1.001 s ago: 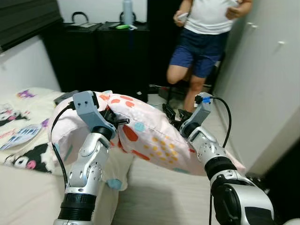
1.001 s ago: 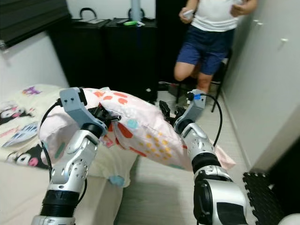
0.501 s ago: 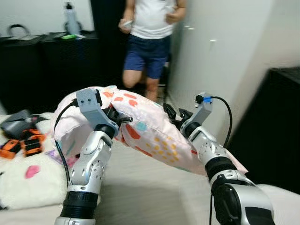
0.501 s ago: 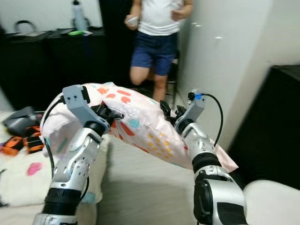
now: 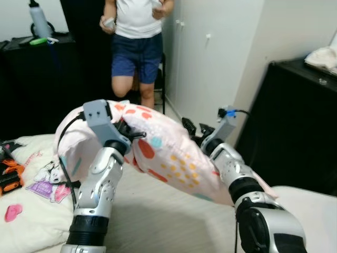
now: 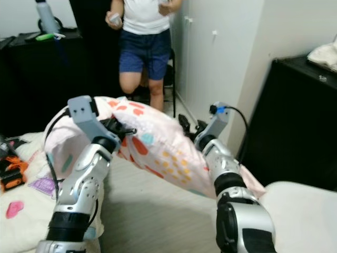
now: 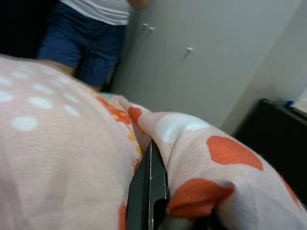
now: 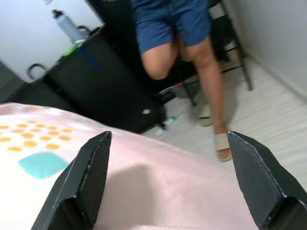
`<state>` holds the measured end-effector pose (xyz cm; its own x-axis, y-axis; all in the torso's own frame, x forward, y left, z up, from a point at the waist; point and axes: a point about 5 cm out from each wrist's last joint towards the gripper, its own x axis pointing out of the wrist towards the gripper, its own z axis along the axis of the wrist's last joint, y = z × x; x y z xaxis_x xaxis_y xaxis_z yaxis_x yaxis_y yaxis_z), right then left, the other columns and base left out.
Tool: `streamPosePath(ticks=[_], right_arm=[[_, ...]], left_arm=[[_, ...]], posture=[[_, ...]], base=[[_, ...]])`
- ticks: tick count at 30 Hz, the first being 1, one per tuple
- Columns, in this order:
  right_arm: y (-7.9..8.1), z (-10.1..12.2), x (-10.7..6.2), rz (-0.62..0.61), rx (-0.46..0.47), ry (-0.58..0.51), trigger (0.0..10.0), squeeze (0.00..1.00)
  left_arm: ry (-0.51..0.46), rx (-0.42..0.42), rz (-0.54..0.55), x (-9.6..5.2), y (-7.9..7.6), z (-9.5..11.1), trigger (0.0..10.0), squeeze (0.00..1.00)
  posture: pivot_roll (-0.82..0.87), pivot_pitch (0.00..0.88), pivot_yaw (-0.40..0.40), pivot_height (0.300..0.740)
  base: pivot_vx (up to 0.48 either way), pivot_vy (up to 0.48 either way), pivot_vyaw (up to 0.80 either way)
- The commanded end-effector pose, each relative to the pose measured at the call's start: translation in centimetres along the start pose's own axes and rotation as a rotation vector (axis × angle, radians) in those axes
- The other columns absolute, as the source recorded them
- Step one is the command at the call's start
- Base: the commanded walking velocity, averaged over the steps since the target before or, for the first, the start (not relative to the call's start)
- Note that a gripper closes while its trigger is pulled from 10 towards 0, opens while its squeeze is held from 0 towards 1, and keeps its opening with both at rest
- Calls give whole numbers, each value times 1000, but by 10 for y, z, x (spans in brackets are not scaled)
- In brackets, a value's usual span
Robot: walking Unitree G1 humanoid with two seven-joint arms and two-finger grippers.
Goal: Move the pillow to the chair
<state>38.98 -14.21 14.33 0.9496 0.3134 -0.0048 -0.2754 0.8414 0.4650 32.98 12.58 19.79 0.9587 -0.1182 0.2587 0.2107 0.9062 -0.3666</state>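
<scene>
A pink pillow (image 5: 168, 153) with orange, yellow and teal dots hangs in the air in front of me, between my two arms. My left gripper (image 5: 129, 136) is shut on a fold at its upper left; in the left wrist view a black finger (image 7: 148, 191) is buried in the cloth. My right gripper (image 5: 196, 129) is at the pillow's upper right. Its fingers (image 8: 79, 184) stand wide apart, and the pillow (image 8: 144, 191) lies below them. A dark chair (image 5: 159, 71) stands behind a person by the white cupboard.
A person (image 5: 136, 37) in a white shirt and blue shorts stands ahead on the left, holding a phone. White cupboard doors (image 5: 210, 58) and a black cabinet (image 5: 295, 116) are on the right. The bed (image 5: 31, 211) with toys lies at the lower left. A pale rounded surface (image 5: 310, 211) is at the lower right.
The view has swung to the right: the person now shows at the upper left and the black cabinet has come into view. The pillow stays held the same way between both arms.
</scene>
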Motion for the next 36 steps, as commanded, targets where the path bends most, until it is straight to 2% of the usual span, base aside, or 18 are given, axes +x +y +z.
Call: streamPosePath(ticks=[1, 36], right_arm=[[4, -2, 2, 10, -1, 8, 10000, 0], [4, -4, 2, -4, -3, 13, 10000, 0]], left_arm=[[-97, 13, -23, 3, -4, 20, 10000, 0], [-92, 58, 4, 3, -2, 18, 10000, 0]], posture=[[-116, 0, 8, 720], [-115, 0, 8, 720]], base=[[0, 0, -650], [0, 0, -652]])
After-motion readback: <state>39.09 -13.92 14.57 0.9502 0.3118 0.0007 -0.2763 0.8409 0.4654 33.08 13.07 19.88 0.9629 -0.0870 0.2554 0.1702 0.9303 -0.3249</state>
